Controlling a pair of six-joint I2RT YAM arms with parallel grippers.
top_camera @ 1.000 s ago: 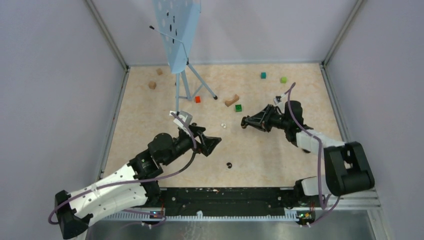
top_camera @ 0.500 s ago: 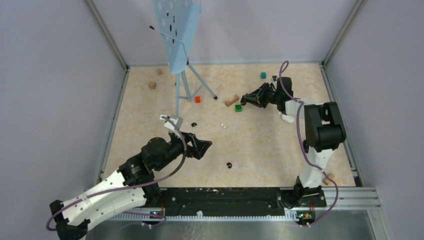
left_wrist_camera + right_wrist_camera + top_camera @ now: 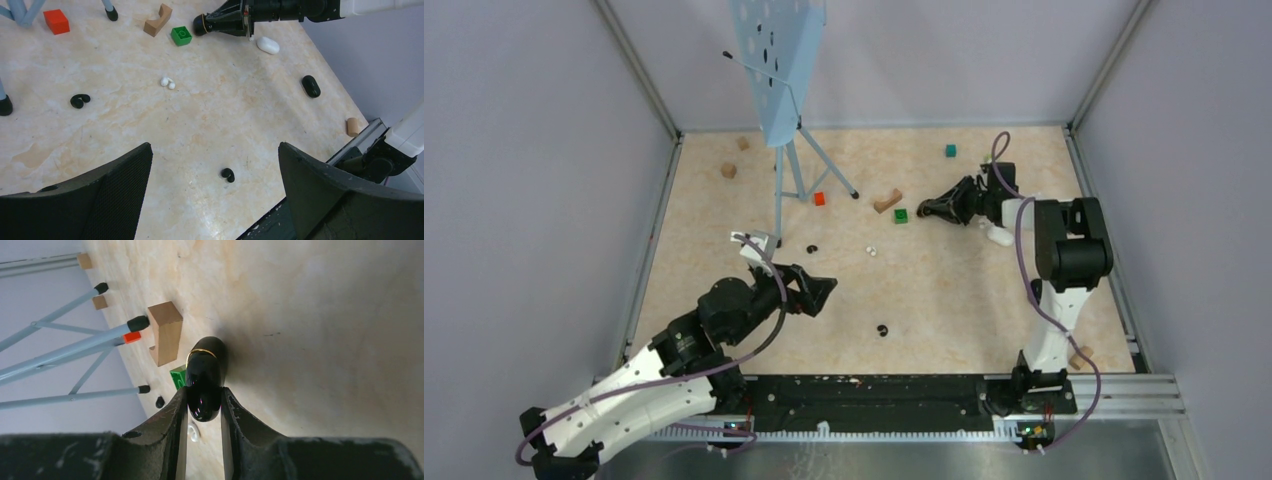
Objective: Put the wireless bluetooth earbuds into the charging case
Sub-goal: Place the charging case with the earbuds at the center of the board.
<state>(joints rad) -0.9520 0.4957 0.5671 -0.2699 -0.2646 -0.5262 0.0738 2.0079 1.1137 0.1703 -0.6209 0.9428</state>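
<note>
The right claw [image 3: 204, 395] is clamped on a glossy black capsule [image 3: 205, 370] with a thin gold band, its rounded nose just beside a green studded block [image 3: 181, 35]; the left claw [image 3: 215, 147], mesh-textured fingers spread wide, hangs empty. The tiny rounded white earbuds [image 3: 167, 82] lie side by side mid-table, one glossy black earbud [image 3: 80, 100] off to their left and a second black earbud [image 3: 228, 174] nearer the arms. The table [image 3: 964, 300] is matt beige with a marble pattern, boxed in by plain lilac-grey walls [image 3: 524, 200].

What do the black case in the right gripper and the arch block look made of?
The black case looks like hard plastic with a glossy finish: sharp reflections and a thin gold band. The arch block is probably bare wood, matte: flat tan faces, no shine.
</note>
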